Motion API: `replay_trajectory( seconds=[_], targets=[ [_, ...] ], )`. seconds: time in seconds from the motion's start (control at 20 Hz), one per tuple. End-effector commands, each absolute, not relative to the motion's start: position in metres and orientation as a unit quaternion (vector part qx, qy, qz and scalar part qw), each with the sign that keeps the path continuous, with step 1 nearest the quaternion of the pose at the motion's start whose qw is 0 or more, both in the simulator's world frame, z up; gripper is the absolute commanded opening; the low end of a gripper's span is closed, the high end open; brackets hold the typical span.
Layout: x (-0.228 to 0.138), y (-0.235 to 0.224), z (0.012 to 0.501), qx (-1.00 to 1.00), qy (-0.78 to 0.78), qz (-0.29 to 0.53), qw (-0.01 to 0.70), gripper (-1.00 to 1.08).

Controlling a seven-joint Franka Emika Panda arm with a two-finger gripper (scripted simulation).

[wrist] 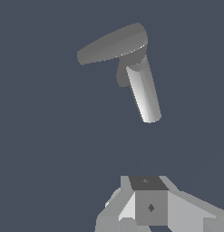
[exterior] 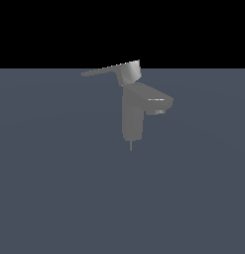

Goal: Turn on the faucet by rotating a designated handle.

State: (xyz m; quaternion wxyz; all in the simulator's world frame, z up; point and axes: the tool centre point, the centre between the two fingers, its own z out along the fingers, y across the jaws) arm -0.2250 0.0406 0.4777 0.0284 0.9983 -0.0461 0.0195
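The faucet [exterior: 132, 116] stands upright on a flat, matte slate-blue surface [exterior: 54, 188], a little toward the exterior view's right of centre and near the far edge, where the surface meets a plain black background. Its body is a dull grey metal block with rounded corners, smooth and unpatterned, lit faintly along the edges. A short, blocky spout [exterior: 156, 101] juts from the upper body toward the exterior view's right, with a small round outlet showing beneath its tip.

On top sits the handle [exterior: 114, 70]: a short cylindrical cap, tilted, joined to a long, thin, flat lever that tapers to a point toward the exterior view's left. It catches more light than the body and reads as a paler grey.

In the wrist view the faucet [wrist: 143, 90] appears from above, the flat lever [wrist: 111, 44] a broad, rounded blade and a bright cylindrical part running down from it. The gripper [wrist: 149, 206] shows only as pale, angular grey blocks around a dark square panel; its fingertips are out of frame, so I cannot tell how far apart they stand. It is well apart from the faucet.
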Motion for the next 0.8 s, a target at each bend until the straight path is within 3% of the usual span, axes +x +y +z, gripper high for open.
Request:
replay_trajectory(
  seconds=[0.0, 0.75],
  targets=[
    [-0.218, 0.049, 0.470, 0.997, -0.070, 0.016, 0.030, -1.00],
    [-0.165, 0.096, 0.421, 0.974, -0.223, -0.004, 0.042, -1.00]
  ],
)
